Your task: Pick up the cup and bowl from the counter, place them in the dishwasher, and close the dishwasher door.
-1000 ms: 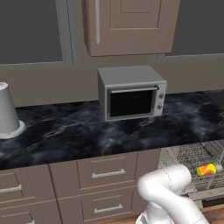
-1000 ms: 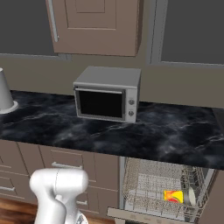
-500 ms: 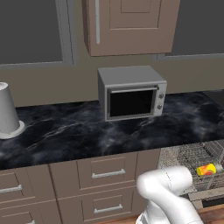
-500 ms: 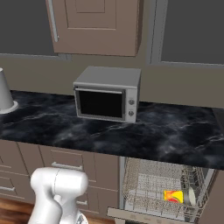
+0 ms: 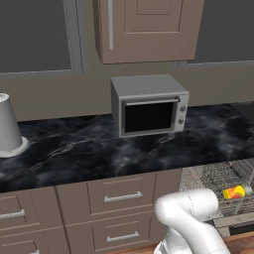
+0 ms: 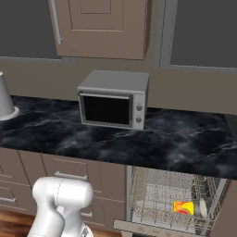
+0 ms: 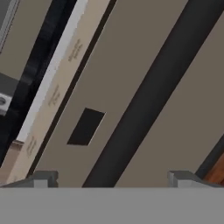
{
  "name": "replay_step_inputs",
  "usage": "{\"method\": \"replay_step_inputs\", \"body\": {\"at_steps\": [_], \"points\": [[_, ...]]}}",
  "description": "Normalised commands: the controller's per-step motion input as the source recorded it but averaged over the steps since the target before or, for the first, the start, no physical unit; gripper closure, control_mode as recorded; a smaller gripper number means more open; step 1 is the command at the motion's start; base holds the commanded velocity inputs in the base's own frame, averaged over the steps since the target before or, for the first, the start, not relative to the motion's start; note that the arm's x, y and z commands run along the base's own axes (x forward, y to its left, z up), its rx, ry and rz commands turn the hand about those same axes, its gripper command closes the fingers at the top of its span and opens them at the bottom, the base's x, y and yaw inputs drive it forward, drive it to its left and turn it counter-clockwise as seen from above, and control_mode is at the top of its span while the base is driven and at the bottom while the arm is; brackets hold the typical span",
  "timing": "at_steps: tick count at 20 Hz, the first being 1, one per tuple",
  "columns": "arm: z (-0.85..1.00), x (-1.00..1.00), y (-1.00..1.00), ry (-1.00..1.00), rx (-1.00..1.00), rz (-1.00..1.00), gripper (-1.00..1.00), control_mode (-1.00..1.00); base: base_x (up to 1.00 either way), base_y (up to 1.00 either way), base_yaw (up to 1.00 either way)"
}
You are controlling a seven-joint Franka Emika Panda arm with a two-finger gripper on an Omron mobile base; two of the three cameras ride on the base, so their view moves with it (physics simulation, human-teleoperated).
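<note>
surface (image 5: 99,149): microwave (image 5: 150,105) at the back, tapered vessel (image 5: 10,126) far left | dishwasher (image 5: 218,183) lay open lower right, cup (image 5: 234,192) on its side in the rack | arm (image 5: 191,223) was bottom right

A grey microwave (image 5: 150,105) and a tapered vessel (image 5: 9,126) stand well apart.

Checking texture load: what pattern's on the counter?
Black marble with pale grey veining on the counter, clearest in the right base view.

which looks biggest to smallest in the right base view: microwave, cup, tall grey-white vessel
1. microwave, clearly largest.
2. tall grey-white vessel, though the picture's left edge cuts it off.
3. cup, smallest, lying in the dishwasher rack.
</note>
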Motion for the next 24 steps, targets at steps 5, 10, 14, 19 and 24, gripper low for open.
{"method": "replay_step_inputs", "body": {"at_steps": [5, 10, 14, 19, 24], "points": [[-0.15, 0.58, 0.02, -0.07, -0.02, 0.0, -1.0, -1.0, 0.0, 0.0, 0.0], [-0.17, 0.75, 0.0, -0.08, -0.05, 0.0, -1.0, -1.0, 0.0, 0.0, 0.0], [-0.11, 0.95, 0.0, -0.09, -0.05, -0.01, -1.0, -1.0, 0.0, 0.0, 0.0], [-0.08, 1.0, 0.0, -0.09, -0.05, -0.04, -1.0, -1.0, 0.0, 0.0, 0.0], [-0.12, 0.97, 0.0, -0.08, -0.04, -0.05, -1.0, -1.0, 0.0, 0.0, 0.0]]}}
